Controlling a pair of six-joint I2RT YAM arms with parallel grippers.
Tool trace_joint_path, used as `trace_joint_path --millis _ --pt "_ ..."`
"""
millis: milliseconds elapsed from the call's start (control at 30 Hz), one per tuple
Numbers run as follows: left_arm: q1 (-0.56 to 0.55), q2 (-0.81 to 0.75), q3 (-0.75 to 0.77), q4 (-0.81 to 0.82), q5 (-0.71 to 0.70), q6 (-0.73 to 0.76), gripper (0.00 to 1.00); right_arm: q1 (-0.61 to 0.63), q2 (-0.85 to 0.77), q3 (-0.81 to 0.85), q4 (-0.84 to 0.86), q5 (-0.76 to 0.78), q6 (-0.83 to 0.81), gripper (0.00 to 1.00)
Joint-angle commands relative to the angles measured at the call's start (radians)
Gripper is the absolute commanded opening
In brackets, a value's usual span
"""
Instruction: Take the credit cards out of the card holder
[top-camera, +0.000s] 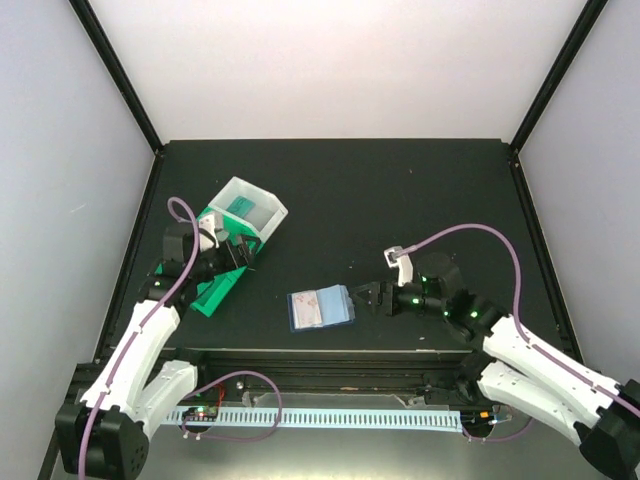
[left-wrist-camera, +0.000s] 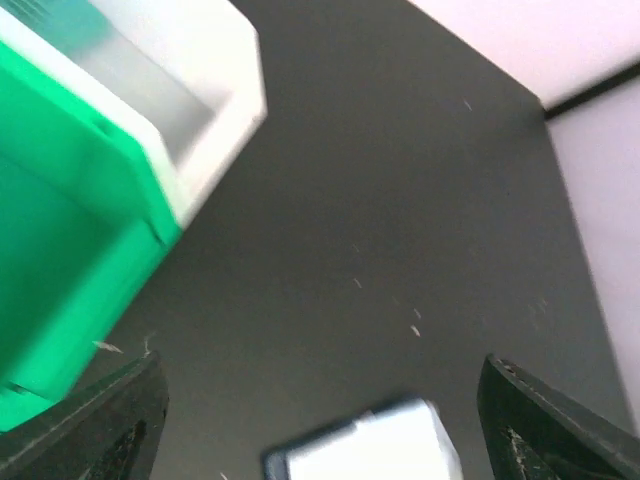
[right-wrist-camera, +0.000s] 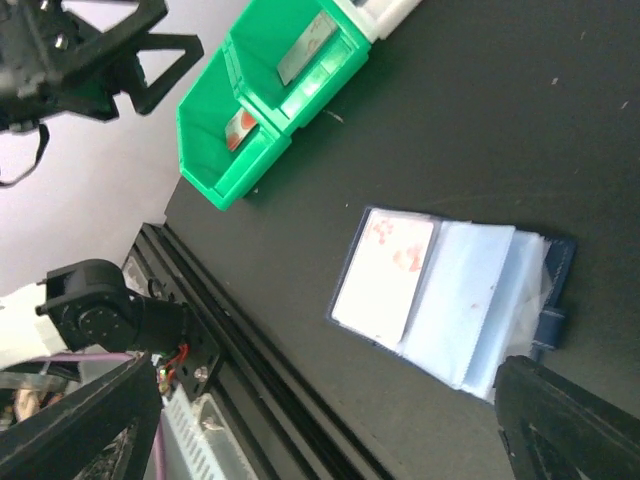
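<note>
The card holder (top-camera: 320, 307) lies open on the black table, its pale blue pockets facing up. In the right wrist view a white credit card with red marks (right-wrist-camera: 385, 275) sits in the left pocket of the card holder (right-wrist-camera: 480, 300). A grey card (right-wrist-camera: 305, 48) and a red-marked card (right-wrist-camera: 240, 128) lie inside the green bin (right-wrist-camera: 215, 160). My left gripper (top-camera: 238, 254) hangs open over that bin, empty. Just right of the holder, my right gripper (top-camera: 366, 297) stands open and empty. In the left wrist view the holder (left-wrist-camera: 365, 445) is a blur low between the open fingers (left-wrist-camera: 110, 420).
A white bin (top-camera: 250, 205) adjoins the green bin (top-camera: 222, 278) at the back left. The table's front rail (right-wrist-camera: 230, 330) runs close below the holder. Black posts and pale walls frame the table on three sides.
</note>
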Motion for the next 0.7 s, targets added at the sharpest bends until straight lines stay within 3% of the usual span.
trace_joint_path --millis 0,133,367,533,667 --pt "0.000 -0.073 -0.070 -0.010 0.317 0.027 0.84 -0.004 0.081 -0.021 0.132 -0.084 0.048 0.88" --pt "-0.007 -0.128 -0.122 -0.013 0.379 -0.007 0.78 -0.003 0.154 -0.038 0.211 -0.106 0.082 0.74" --pt "-0.084 -0.220 -0.180 -0.007 0.396 -0.060 0.74 0.004 0.263 -0.049 0.315 -0.087 0.115 0.38" --pt "-0.144 -0.240 -0.227 0.027 0.375 -0.099 0.70 0.039 0.386 -0.019 0.361 -0.059 0.111 0.28" --pt "-0.206 -0.224 -0.271 0.086 0.348 -0.151 0.71 0.068 0.490 0.017 0.372 -0.047 0.087 0.25"
